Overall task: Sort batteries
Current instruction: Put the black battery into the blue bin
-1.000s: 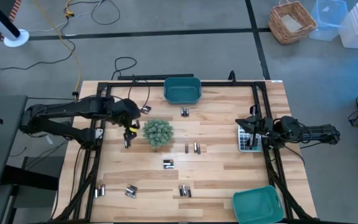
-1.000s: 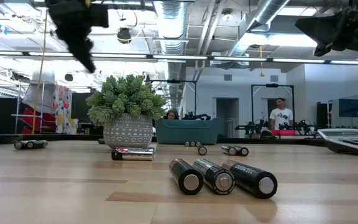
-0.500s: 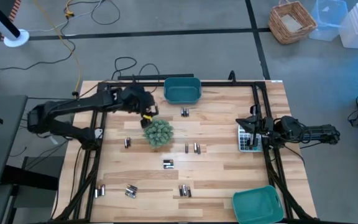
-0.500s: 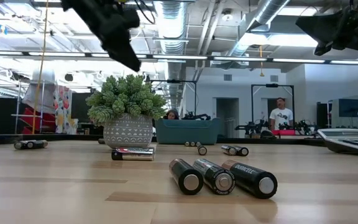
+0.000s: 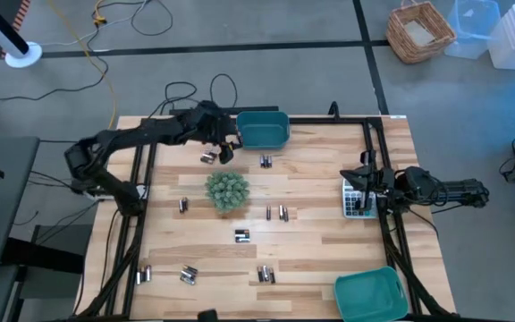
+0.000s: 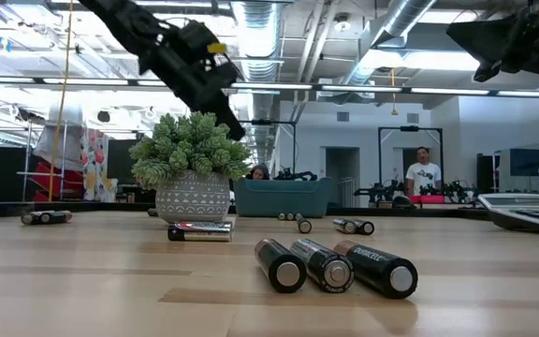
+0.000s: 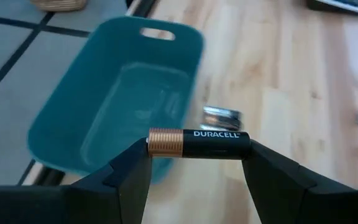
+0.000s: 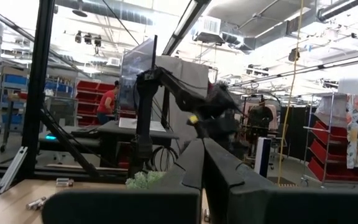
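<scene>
Overhead, we see our left gripper (image 5: 225, 148) raised over the far part of the table (image 5: 320, 215), just beside the near left corner of the far teal bin (image 5: 263, 131), with the potted plant (image 5: 227, 190) nearer on the wood. Loose batteries (image 5: 278, 213) lie scattered across the boards: a pair near the far bin, a pair at mid-table, others toward the near edge. Our right gripper (image 5: 365, 186) waits at the right side over the calculator (image 5: 354, 199), and a second teal bin (image 5: 370, 294) sits at the near right corner.

Level with the tabletop, we see our left gripper (image 6: 215, 89) high in the air, above and just right of the plant (image 6: 191, 168). Three dark cells (image 6: 335, 265) lie side by side in the foreground, ends toward the camera, touching or nearly so. More lie farther back, in front of the far bin (image 6: 283, 197).

From our left wrist, the held battery (image 7: 197, 142) spans crosswise between our two dark fingers (image 7: 127, 173), copper end against one pad and black end against the other. The jaws stand only as far apart as the cell is long, clamped on it end to end. Beyond it lies the far bin (image 7: 118, 99), with a silvery cell (image 7: 221, 116) on the wood just beside the bin.

From our right wrist, the two fingers (image 8: 204, 168) press together with no gap and nothing between them.
</scene>
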You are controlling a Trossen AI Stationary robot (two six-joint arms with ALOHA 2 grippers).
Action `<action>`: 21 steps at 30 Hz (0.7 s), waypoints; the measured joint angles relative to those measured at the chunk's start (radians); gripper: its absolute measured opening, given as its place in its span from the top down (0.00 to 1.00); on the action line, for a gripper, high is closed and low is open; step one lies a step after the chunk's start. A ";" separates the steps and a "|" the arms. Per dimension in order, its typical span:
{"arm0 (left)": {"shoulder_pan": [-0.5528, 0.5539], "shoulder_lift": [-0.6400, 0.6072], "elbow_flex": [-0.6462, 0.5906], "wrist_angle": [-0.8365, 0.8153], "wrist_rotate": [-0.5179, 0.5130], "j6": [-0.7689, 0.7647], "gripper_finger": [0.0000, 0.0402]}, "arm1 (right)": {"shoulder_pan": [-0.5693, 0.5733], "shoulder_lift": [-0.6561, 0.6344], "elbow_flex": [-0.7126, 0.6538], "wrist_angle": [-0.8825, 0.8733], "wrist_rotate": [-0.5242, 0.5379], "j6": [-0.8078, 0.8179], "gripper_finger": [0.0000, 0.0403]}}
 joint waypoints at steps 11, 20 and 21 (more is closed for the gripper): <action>0.059 0.195 0.185 0.008 0.054 0.023 0.45 | 0.000 0.000 0.000 0.001 0.000 0.000 0.93; 0.070 0.309 0.287 0.007 0.121 0.068 0.45 | 0.000 0.000 0.000 -0.001 0.000 0.000 0.93; 0.073 0.321 0.296 0.007 0.122 0.067 0.45 | 0.000 0.000 0.000 -0.001 0.000 0.000 0.93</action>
